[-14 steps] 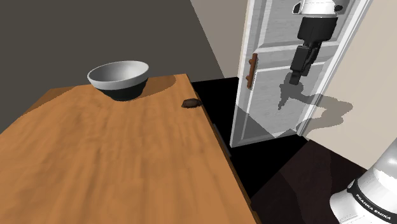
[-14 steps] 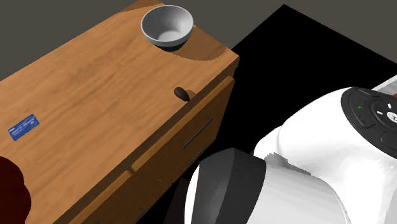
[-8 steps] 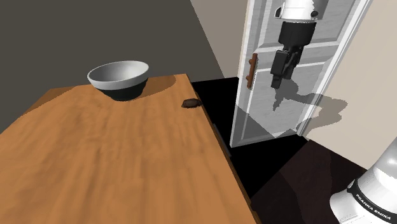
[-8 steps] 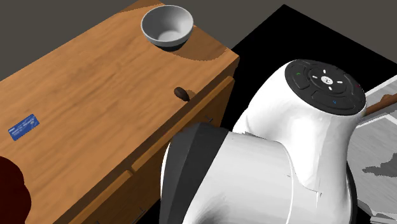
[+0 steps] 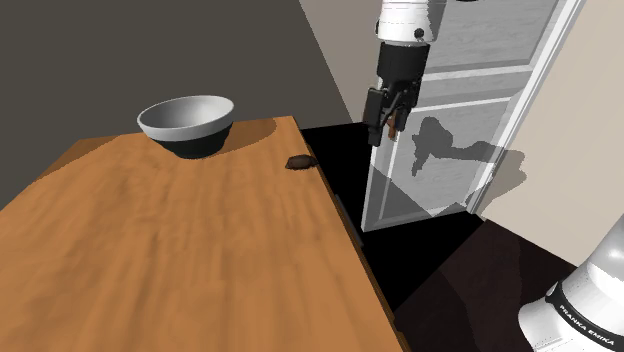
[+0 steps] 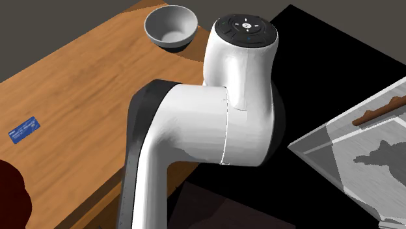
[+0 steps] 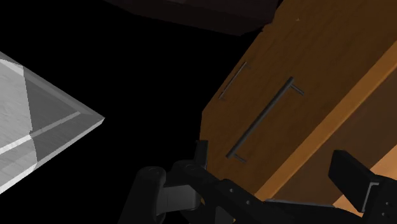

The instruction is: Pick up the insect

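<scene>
As the shoulder view has it, the small dark insect (image 5: 298, 162) lies on the desk (image 5: 150, 250), at its edge toward that view's right, near the bowl (image 5: 188, 122). The gripper (image 5: 383, 133) hangs well apart, by the white door (image 5: 480, 40). In the second exterior view, the white arm (image 6: 215, 123) crosses the desk. In the wrist view, the fingers (image 7: 353, 178) are spread wide before a drawer front (image 7: 286, 76).

Hard, directional light comes from the side away from the door (image 5: 490, 45): the arm (image 5: 404, 25) throws a ragged grey shadow across its panels, and the bowl (image 5: 188, 122) shades the table (image 5: 180, 250) on its door side. The insect (image 5: 298, 162) lies lit. The door's lower corner sits in grey shade.
</scene>
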### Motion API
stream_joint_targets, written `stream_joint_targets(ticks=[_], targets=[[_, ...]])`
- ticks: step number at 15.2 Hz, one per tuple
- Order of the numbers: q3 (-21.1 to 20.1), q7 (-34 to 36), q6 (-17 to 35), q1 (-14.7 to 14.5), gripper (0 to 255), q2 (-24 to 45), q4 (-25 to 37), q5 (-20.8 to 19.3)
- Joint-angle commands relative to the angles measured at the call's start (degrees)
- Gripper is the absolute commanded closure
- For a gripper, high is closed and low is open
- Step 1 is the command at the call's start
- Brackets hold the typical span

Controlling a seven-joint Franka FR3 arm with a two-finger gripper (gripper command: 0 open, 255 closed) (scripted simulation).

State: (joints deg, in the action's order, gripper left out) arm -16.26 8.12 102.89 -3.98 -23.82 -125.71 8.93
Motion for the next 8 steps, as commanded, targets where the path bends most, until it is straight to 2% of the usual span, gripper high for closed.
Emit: stream_joint_targets(ticks=[1, 8], targets=[[-1.8, 2.2, 1.5, -0.2, 0, 3.7, 2.7, -0.4], [-7.7, 11.0, 4.4, -1.3, 0, 17.9, 14.9, -4.9]])
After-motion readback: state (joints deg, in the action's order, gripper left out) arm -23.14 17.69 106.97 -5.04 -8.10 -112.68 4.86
